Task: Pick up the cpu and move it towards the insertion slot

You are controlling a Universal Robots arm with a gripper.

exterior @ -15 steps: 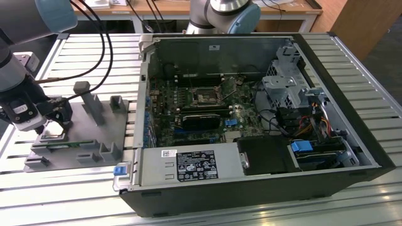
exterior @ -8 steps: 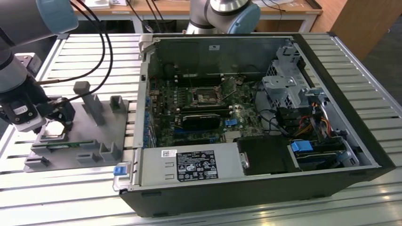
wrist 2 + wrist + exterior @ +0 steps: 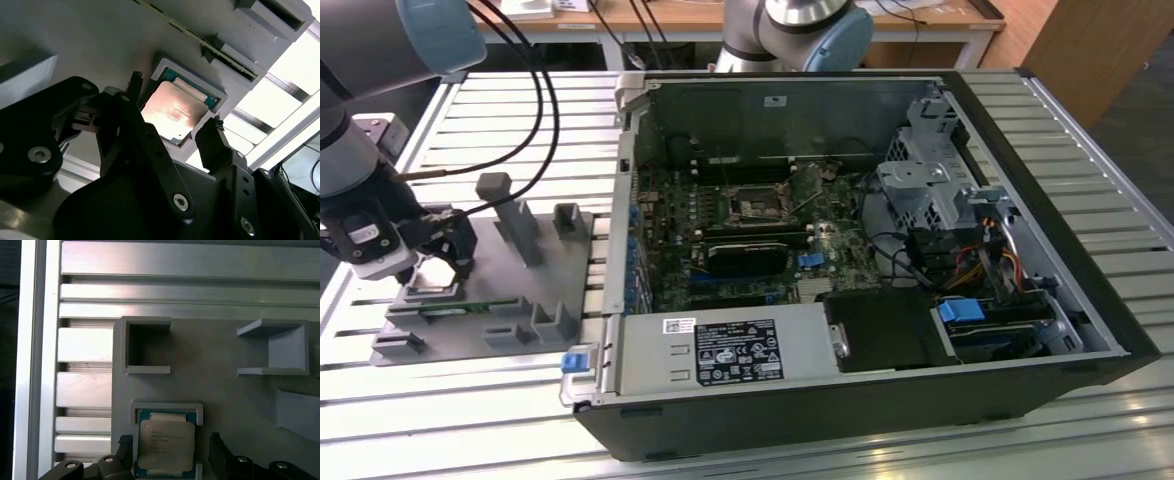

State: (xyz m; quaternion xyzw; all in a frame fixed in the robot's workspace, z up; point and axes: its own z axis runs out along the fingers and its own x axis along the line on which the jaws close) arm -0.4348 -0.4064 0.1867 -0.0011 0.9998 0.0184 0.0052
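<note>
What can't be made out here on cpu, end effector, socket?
- Small flat square silver-topped cpu: one edge cut off by the picture's edge in the first wrist view.
- Black end effector: its own linkage covers one cpu side in the second wrist view, so contact there is unclear.
- Square dark insertion slot with thin silver frame: too small in the exterior view to judge its latch or interior.
</note>
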